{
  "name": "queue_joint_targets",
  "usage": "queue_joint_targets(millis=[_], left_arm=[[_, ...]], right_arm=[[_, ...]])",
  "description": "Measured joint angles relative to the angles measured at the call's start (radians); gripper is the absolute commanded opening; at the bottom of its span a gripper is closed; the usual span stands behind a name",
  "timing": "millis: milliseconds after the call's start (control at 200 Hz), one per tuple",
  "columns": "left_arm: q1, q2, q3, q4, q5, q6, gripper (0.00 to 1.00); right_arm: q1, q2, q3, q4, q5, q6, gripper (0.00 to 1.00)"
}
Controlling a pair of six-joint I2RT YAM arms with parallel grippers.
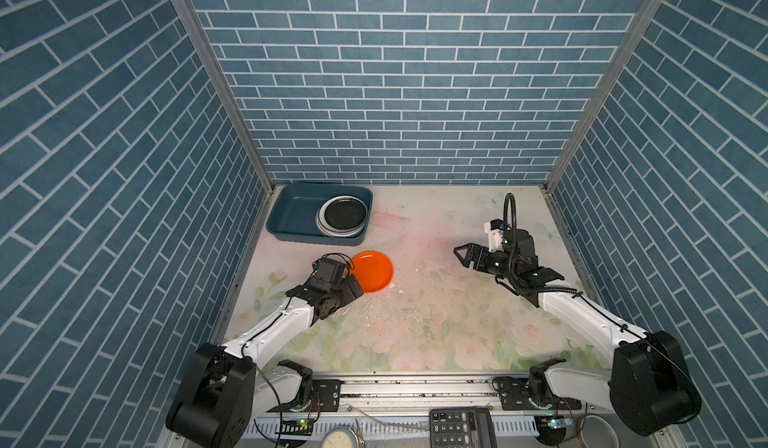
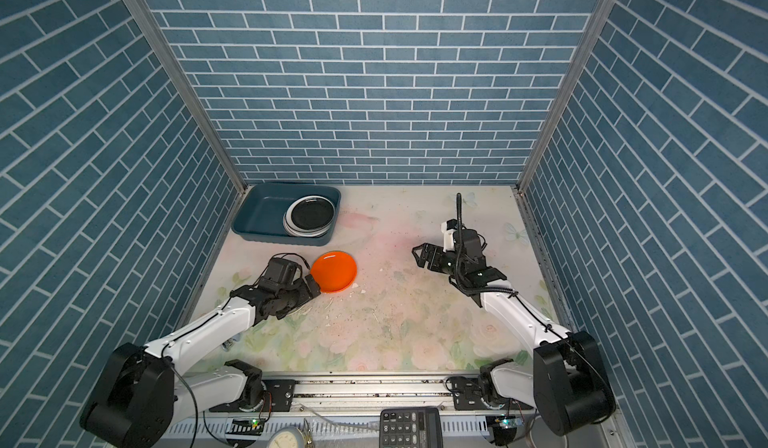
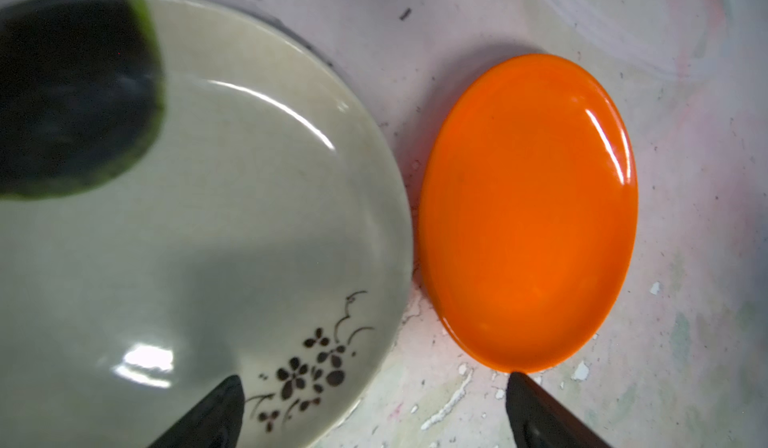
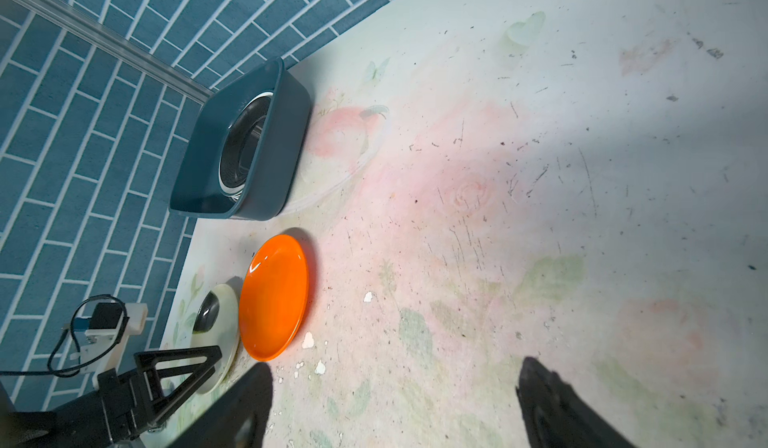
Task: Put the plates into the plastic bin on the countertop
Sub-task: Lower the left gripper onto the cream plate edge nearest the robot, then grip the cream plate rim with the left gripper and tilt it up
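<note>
L pincer (image 3: 376, 400) wide open, straddling cream plate (image 3: 232, 217) rim beside orange plate (image 3: 528, 213); R pincer (image 1: 458, 256) open, well apart.

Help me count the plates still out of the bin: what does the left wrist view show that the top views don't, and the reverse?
Only the left wrist view shows the cream plate with a dark sprig, close beside the orange plate; in the top views the left arm largely covers it. Only the top views show inside the plastic bin, which holds a stack topped by the black plate, and the open right pincer. Both show the orange plate on the countertop.
</note>
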State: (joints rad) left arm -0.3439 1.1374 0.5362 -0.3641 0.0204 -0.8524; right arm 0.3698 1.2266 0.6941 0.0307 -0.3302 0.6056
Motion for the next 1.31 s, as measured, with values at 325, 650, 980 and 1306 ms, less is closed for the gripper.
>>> queue_joint_targets(millis=[325, 650, 980, 1306], left_arm=[[0.172, -0.291, -0.039, -0.183, -0.042, 0.017, 0.98], [0.441, -0.479, -0.191, -0.175, 0.17, 0.046, 0.8], [0.531, -0.34, -0.266, -0.007, 0.325, 0.056, 0.59], [0.561, -0.304, -0.295, 0.082, 0.341, 0.05, 0.38]], right_arm=[[0.0, -0.002, 0.0, 0.019, -0.042, 0.0, 0.92], [-0.002, -0.024, -0.001, 0.091, -0.102, 0.026, 0.92], [-0.002, -0.03, -0.024, 0.154, -0.134, 0.064, 0.92], [-0.002, -0.03, -0.035, 0.171, -0.132, 0.079, 0.92]])
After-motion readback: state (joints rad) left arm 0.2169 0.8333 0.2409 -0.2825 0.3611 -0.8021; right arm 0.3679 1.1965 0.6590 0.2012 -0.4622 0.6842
